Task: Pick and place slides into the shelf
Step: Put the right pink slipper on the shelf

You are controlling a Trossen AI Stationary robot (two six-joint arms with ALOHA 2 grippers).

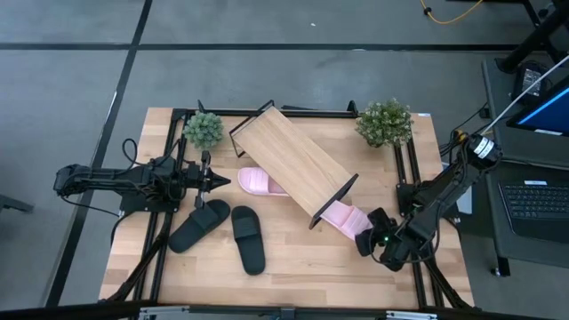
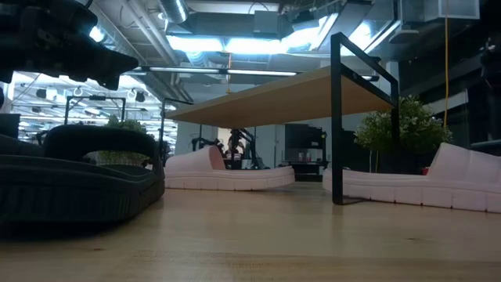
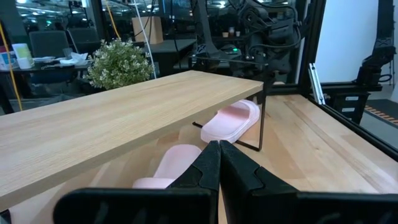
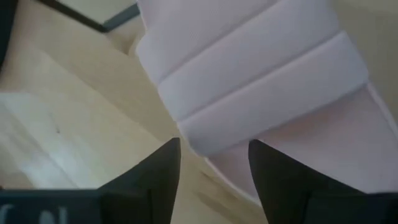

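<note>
The shelf (image 1: pixel 293 164) stands slantwise mid-table on its black frame. One pink slide (image 1: pixel 256 182) lies partly under the shelf's left end, and it also shows in the left wrist view (image 3: pixel 177 163). The other pink slide (image 1: pixel 342 216) lies at the shelf's right end. Two black slides (image 1: pixel 200 225) (image 1: pixel 249 238) lie sole down on the near left of the table. My left gripper (image 1: pixel 222 180) is shut and empty, pointing at the left pink slide. My right gripper (image 1: pixel 364 238) is open at the right pink slide's near end, and its fingers stand either side of that slide's side edge (image 4: pixel 205 149). My right gripper's open fingers straddle the pink slide's side edge (image 4: pixel 199 146) just near of the strap (image 4: pixel 261 81). One finger (image 4: pixel 161 180) is over the table and the other (image 4: pixel 283 180) is over the footbed. I cannot tell whether they touch it. The slide lies flat on the table.
Two small potted plants (image 1: pixel 204 129) (image 1: pixel 384 122) stand at the table's far edge, either side of the shelf. Black rails (image 1: pixel 413 178) run along the table's sides. A laptop (image 1: pixel 533 209) sits off the table at right. Bare tabletop (image 1: pixel 311 262) lies near the front edge.
</note>
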